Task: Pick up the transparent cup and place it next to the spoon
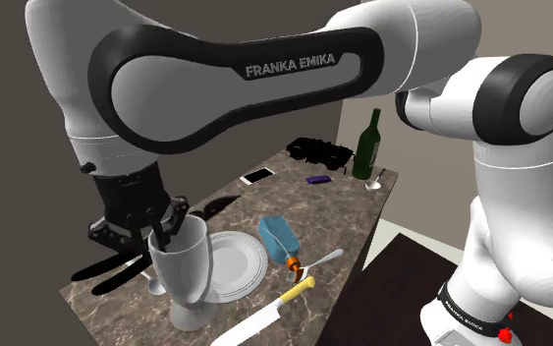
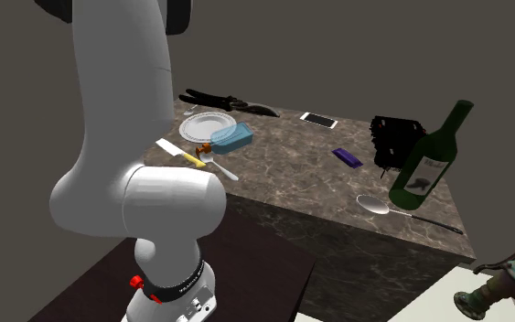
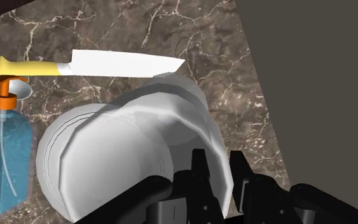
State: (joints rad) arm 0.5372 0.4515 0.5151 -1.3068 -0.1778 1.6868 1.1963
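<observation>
The cup (image 1: 188,270) is a pale, see-through goblet with a foot, standing near the counter's front corner beside the white plate (image 1: 237,263). My gripper (image 1: 166,232) is shut on its rim, one finger inside and one outside. In the wrist view the gripper (image 3: 217,167) clasps the cup's wall (image 3: 171,121) between both fingers. I cannot tell whether the cup's foot rests on the counter or hangs just above it. A spoon (image 1: 320,260) lies by the blue soap bottle (image 1: 279,239). Another spoon (image 2: 388,207) lies at the green wine bottle (image 2: 429,160).
A yellow-handled knife (image 1: 264,317) lies at the counter's front edge, close to the cup. Farther back are a phone (image 1: 257,176), a purple item (image 1: 317,179), a black rack (image 1: 320,150) and black tongs (image 1: 215,204). The marble counter (image 1: 294,201) drops off on the shoulder view's right.
</observation>
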